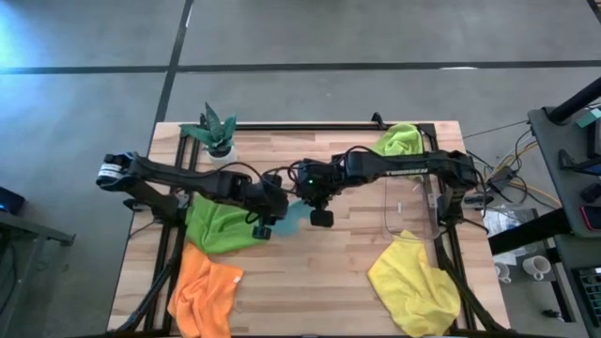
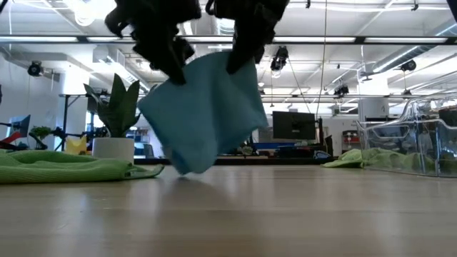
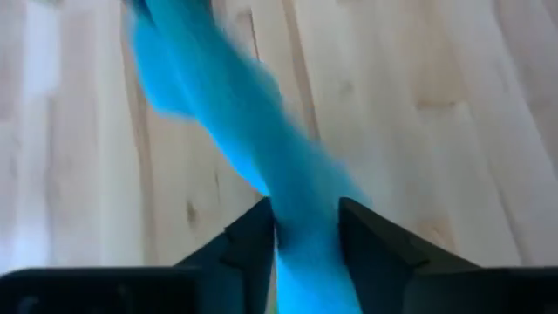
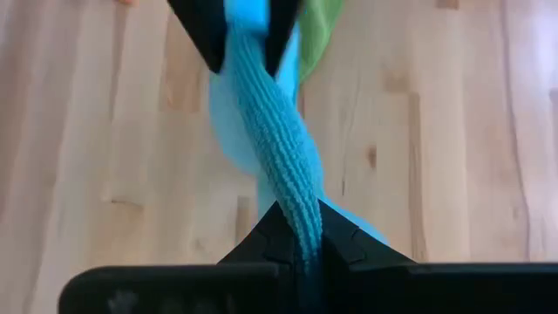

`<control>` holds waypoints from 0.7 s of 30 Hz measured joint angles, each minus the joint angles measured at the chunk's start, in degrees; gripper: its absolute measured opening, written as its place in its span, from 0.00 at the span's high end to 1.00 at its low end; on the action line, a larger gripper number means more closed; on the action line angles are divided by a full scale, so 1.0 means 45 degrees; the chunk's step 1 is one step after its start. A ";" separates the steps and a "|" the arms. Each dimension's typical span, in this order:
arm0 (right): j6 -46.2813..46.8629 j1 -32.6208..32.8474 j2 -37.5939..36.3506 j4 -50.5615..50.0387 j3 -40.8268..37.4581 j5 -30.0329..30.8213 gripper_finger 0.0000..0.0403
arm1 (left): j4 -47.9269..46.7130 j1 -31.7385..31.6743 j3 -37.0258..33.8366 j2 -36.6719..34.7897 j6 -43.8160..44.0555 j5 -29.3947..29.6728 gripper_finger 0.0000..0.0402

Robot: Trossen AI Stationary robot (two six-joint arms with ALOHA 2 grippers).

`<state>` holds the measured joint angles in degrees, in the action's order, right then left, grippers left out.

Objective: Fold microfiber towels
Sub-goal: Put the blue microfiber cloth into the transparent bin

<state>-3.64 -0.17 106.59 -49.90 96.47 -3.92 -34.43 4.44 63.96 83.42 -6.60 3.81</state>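
A blue towel point(image 2: 203, 114) hangs in the air over the middle of the table, held by my right gripper. My left gripper point(image 1: 266, 225) is partly open around its upper edge and my right gripper point(image 1: 319, 216) is shut on it, close together. The towel's lowest part point(image 2: 187, 168) seems to touch the tabletop. A darker green towel point(image 1: 218, 225) lies flat at the left, an orange towel point(image 1: 205, 293) at the near left, a yellow towel point(image 1: 413, 282) at the near right. A lime green towel point(image 1: 400, 141) lies at the far right. My left gripper has the blue towel's upper edge point(image 3: 301, 214) loose between its two fingers, from above. The cloth runs away from the fingers as a bunched band toward the other gripper. My right gripper pinches a gathered part of the upper edge point(image 4: 301, 218) between its two fingers, from above. The cloth between the grippers point(image 4: 261, 113) is twisted into a rope.
A small potted plant point(image 1: 216, 131) stands at the far left. A clear plastic bin point(image 1: 413, 202) stands at the right, and it shows in the low view point(image 2: 410, 143). Bare wood point(image 1: 310, 282) lies in front of the grippers.
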 joint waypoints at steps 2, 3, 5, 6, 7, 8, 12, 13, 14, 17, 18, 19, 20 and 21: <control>-0.0022 0.0160 -0.0005 -0.0578 0.0425 0.0128 0.98 | 0.0490 0.0045 -0.0558 0.0019 0.0612 0.0139 0.66; -0.0057 0.0276 -0.0005 -0.0818 0.0626 0.0312 0.98 | 0.0888 0.0056 -0.0837 0.0024 0.0990 0.0283 0.65; -0.0147 0.0467 -0.0005 -0.1080 0.0921 0.0767 0.98 | 0.1920 0.0043 -0.1394 0.0014 0.1673 0.0410 0.64; -0.0151 0.0535 -0.0005 -0.1256 0.1036 0.0918 0.98 | 0.2501 0.0035 -0.1642 0.0009 0.1958 0.0437 0.64; -0.0151 0.0585 -0.0005 -0.1426 0.1123 0.0972 0.98 | 0.2996 0.0039 -0.1854 0.0013 0.2152 0.0424 0.64; -0.0155 0.0605 -0.0005 -0.1580 0.1203 0.1014 0.98 | 0.3413 0.0059 -0.2051 0.0009 0.2317 0.0356 0.64; -0.0087 0.0651 -0.0005 -0.2363 0.1311 0.1570 0.98 | 0.3599 0.0094 -0.2413 0.0009 0.2430 -0.0262 0.68; -0.0045 0.0651 -0.0005 -0.2465 0.1325 0.1720 0.98 | 0.3545 0.0109 -0.2412 0.0009 0.2518 -0.0330 0.71; -0.0041 0.0651 -0.0005 -0.2518 0.1320 0.1845 0.98 | 0.3560 0.0122 -0.2412 0.0009 0.2670 -0.0330 0.76; -0.0102 0.0646 -0.0010 -0.2488 0.1262 0.1899 0.98 | 0.3796 0.0169 -0.2411 0.0014 0.2738 -0.0365 0.94; -0.0098 0.0646 -0.0010 -0.2500 0.1240 0.1899 0.98 | 0.3789 0.0178 -0.2374 0.0014 0.2736 -0.0369 0.97; -0.0058 0.0646 -0.0010 -0.2502 0.1223 0.1899 0.98 | 0.3676 0.0181 -0.2301 0.0005 0.2716 -0.0369 0.97; 0.0064 0.0646 -0.0010 -0.2517 0.1217 0.1899 0.98 | 0.3405 0.0181 -0.2172 -0.0049 0.2660 -0.0368 0.98; 0.0195 0.0646 -0.0010 -0.2535 0.1213 0.1900 0.98 | 0.2936 0.0181 -0.2018 -0.0181 0.2535 -0.0311 0.99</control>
<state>-2.76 2.74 106.54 -61.31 101.93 4.63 -21.22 5.26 54.87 82.61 4.80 2.41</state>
